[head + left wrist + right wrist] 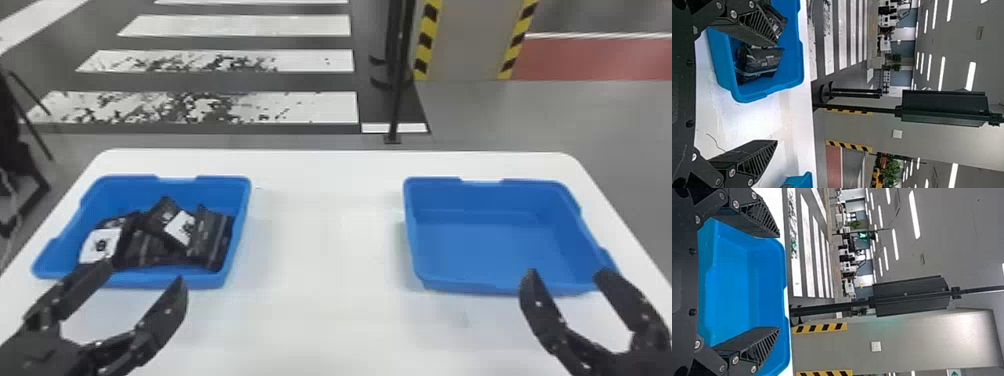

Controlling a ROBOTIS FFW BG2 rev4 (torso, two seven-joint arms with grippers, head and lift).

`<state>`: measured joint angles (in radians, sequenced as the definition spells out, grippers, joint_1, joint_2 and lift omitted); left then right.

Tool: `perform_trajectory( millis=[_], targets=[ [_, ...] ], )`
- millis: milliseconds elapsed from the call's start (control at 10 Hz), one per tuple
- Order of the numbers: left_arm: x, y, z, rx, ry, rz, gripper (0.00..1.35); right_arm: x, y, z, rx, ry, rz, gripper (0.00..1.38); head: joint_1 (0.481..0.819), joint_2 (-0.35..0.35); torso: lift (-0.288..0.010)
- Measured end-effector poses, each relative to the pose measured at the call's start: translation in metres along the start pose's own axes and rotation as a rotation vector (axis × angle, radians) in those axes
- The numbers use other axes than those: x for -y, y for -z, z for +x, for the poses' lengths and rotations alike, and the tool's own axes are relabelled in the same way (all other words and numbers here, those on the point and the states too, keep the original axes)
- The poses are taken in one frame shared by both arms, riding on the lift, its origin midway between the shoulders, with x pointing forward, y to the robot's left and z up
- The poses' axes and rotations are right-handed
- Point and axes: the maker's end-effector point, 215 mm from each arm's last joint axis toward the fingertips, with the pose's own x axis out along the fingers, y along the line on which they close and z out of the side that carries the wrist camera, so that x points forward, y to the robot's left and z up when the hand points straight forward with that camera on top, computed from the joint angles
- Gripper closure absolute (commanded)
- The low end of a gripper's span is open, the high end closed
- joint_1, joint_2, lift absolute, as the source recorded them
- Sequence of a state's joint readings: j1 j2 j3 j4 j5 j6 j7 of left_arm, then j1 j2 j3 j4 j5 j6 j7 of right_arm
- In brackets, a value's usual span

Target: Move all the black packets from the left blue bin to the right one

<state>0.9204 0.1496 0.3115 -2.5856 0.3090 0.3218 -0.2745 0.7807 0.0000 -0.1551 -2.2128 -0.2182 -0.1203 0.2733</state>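
Here's the left hand [144, 273], fingers spread apart and grasping nothing, right at the near side of the left bin [165, 281]. Over on the other side, the right hand [567, 273] matches it, released as well, parted fingers by the near edge of the right bin [480, 245].

And there are the goods: black packets [150, 247] heaped inside the left bin, overlapping, some leaning on others, two with white labels facing up. How many? Can't call it, they cover each other too much. Every packet I can spot is in that left bin, so on the score so far I'd say nothing is done, and the whole transfer is left to play!

Now, what's in the way? The bin walls, for a start: each packet will need lifting over one rim and bringing down inside the other. The heap itself could be awkward, since pulling one packet may drag its neighbour. Between the bins lies a wide stretch of white worktop [325, 250] to cross, maybe with a pass from hand to hand.

Farther out, beyond the far edge, a thin black post [397, 75] rises from the floor, a striped pillar [470, 45] behind it, and white crossing stripes [310, 107] run off to the left.
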Motion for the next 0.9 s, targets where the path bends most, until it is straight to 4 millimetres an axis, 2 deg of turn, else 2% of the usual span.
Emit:
perform_trajectory(
  millis=[900],
  targets=[
    [-0.0018, 0.0052, 0.0026, -0.016, -0.002, -0.005, 0.19, 0.0, 0.0031, -0.0012, -0.011, 0.0, 0.001, 0.2, 0.695, 0.016, -0.185]
  ],
)
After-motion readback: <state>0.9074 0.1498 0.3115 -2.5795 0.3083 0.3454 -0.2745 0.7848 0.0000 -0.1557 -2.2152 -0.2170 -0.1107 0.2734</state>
